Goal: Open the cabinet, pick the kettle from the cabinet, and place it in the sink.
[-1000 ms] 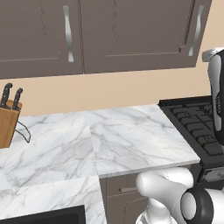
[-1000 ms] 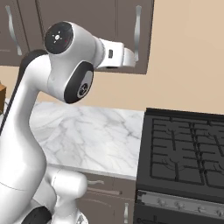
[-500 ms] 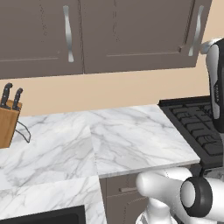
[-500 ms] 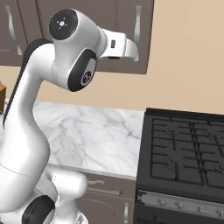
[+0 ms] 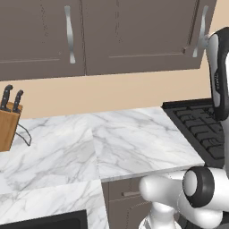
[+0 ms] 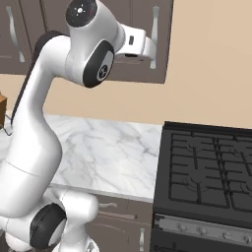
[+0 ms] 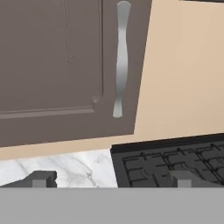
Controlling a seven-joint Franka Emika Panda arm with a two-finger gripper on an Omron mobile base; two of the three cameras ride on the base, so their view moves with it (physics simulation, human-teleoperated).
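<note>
Room inventory, as it stands.

Wall (image 6: 211, 59): plain, matt beige, running behind the worktop and up beside the overhead units.

Table (image 5: 125, 143): white marble with grey veining, a seam running front to back across the slab, front edge squared.

Stove (image 6: 206, 172): black, set flush against the right end of the marble; dark cast grates on top, a row of small knobs along the front panel.

Under-counter drawers (image 5: 127, 192): dark grey-brown fronts below the marble edge, short bar handles.

Knife block (image 5: 9, 123): light wood, at the far left of the marble, two black knife handles standing out of it.

Light: even, soft, no hard shadows.
</note>
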